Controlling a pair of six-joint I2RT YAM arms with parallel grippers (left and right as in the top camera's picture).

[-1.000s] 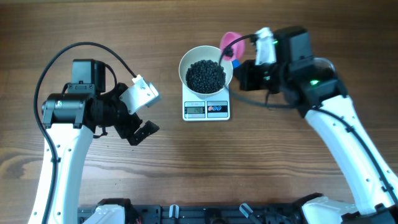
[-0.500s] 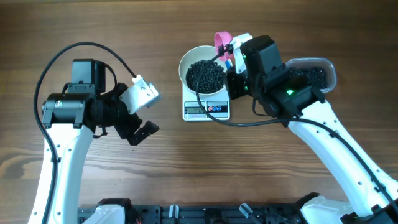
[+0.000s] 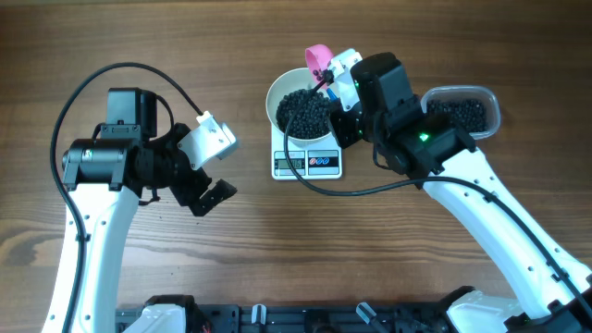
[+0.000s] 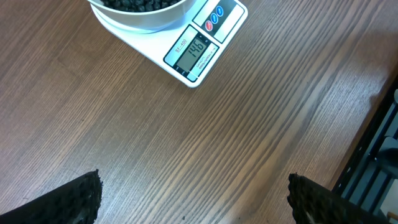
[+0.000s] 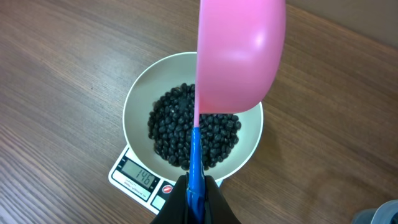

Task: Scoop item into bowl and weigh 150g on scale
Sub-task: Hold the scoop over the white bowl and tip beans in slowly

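Right gripper: jaws clamped on the thin blue handle of a pink scoop. Left gripper: jaws spread wide, nothing between them, over bare wooden table.

- Clear tub: behind the right gripper, beside its arm and partly hidden by it. Holds dark beads.
- White bowl: directly below and ahead of the right gripper, sitting on the scale. Well ahead of the left gripper, only its near edge in that wrist view.
- White scale: under the bowl. Its display edge faces the right gripper and reads 146.
- Pink scoop: beyond the right fingertips, turned on edge above the bowl's far rim. Its contents cannot be seen.
- Black beads: loose heap in the bowl, below the scoop.
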